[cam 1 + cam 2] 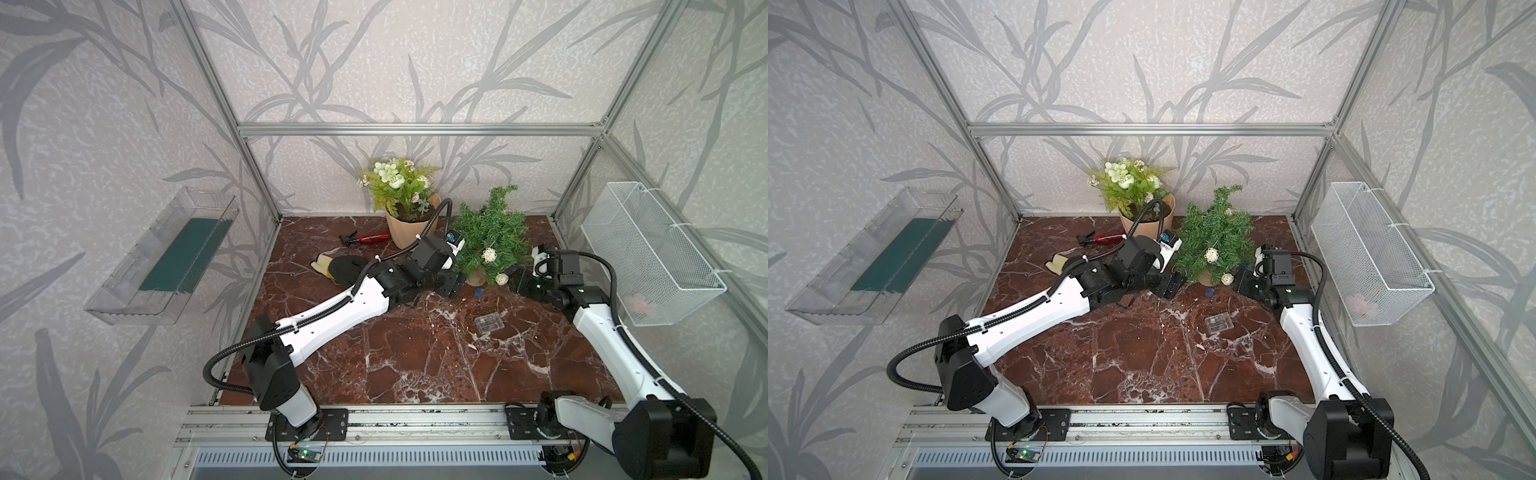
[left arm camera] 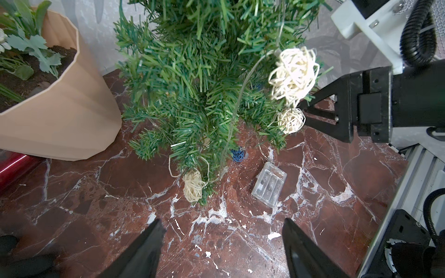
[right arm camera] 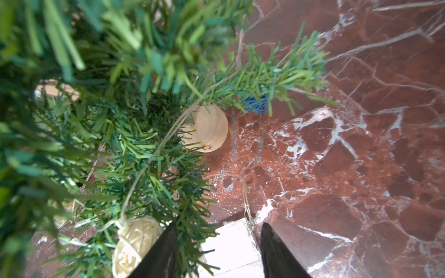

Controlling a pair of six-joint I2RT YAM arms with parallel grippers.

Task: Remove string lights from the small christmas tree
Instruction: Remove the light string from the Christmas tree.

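The small christmas tree stands on its tan base near the far edge of the marble-patterned worktop, toward the far right corner. The string lights are on it. Their thin pale wire loops down through the lower branches. Cream balls hang on the side of the tree facing the near edge, and a blue ball sits low by the base. The clear battery box lies flat on the worktop. It is a little apart from the tree on the side toward the near edge and is joined to it by the wire. The left pincer sits low over the worktop just beside the tree's base, on the side toward the left edge. Its fingers are spread wide and nothing is between them. The right pincer reaches in from the right edge. Its tips are just beside a low cream ball, and whether they touch it cannot be told. Its fingers stand narrower than the left ones, parted, with needle tips in the gap and nothing visibly clamped. A peach flower pot with white blooms stands at the far edge just beside the tree, on its left-edge side. A red spray bottle lies next to the pot. A black and yellow glove lies partly under the left arm. A white wire basket hangs on the right wall, and a clear tray hangs on the left wall.
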